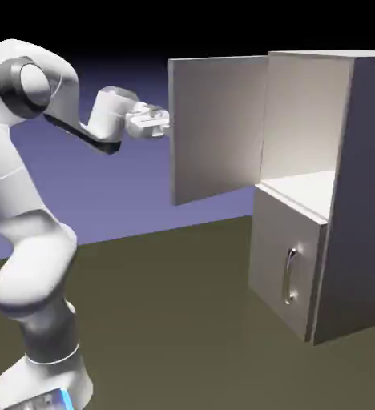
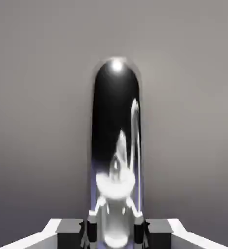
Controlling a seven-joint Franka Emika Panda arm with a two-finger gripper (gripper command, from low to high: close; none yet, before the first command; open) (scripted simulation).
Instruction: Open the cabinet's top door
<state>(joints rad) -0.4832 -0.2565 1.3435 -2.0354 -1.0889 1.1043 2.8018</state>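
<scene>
Clearly gripping chrome handle [image 2: 116, 107] with gripper [image 2: 115, 231] nearly closed, near free edge for leverage swinging top door [image 1: 219, 128]

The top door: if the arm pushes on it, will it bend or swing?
The top door looks flat and rigid, so it would probably swing rather than bend. It stands out from the cabinet, joined along one upright edge, so it likely turns about that edge.

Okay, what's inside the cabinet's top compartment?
The cabinet shows a pale floor and a bare inner wall up there; its near side panel covers the rest.
</scene>
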